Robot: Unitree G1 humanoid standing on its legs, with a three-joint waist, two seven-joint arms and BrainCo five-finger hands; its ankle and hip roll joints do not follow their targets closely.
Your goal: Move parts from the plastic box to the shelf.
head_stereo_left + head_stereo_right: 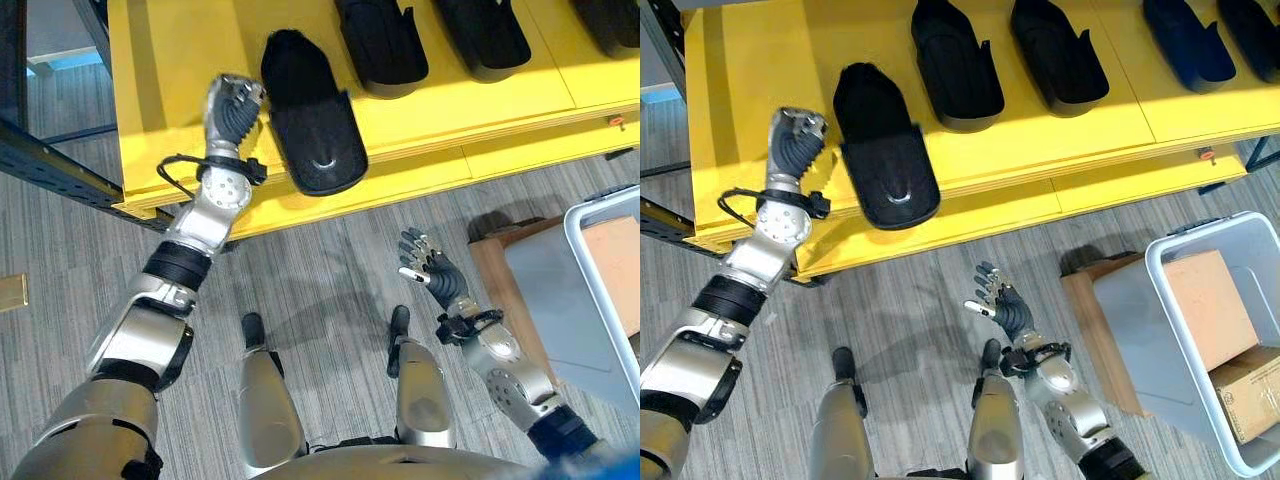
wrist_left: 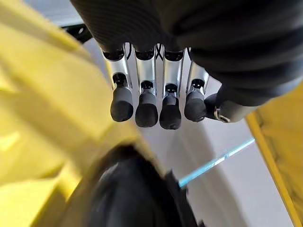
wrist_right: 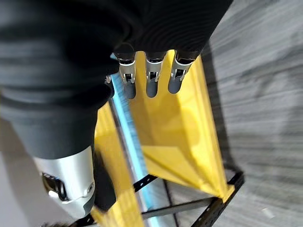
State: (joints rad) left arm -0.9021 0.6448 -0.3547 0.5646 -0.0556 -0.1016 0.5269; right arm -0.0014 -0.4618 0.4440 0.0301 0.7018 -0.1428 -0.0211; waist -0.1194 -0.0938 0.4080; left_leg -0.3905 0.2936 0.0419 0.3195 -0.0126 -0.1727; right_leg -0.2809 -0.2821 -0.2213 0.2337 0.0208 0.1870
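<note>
Up at eleven o'clock in the left eye view, the left hand point(image 1: 233, 108) rests over the yellow shelf point(image 1: 160, 90), just beside the nearest black part point(image 1: 310, 115), which lies flat with its wide end toward the shelf's front edge. At four o'clock the right hand point(image 1: 432, 268) hangs over the grey floor point(image 1: 320, 280), fingers spread and empty.

Across in the right eye view, more comes in: four further black parts point(image 1: 955, 60) in a row at twelve o'clock, and the grey plastic box point(image 1: 1200, 300) at four o'clock, with cardboard boxes point(image 1: 1210, 295) inside.

Close up, the left wrist view shows the left hand's fingers point(image 2: 147, 106) curled and holding nothing, the black part below them.

By contrast, the right wrist view shows straight fingers point(image 3: 151, 82) pointing at the shelf's yellow end.
</note>
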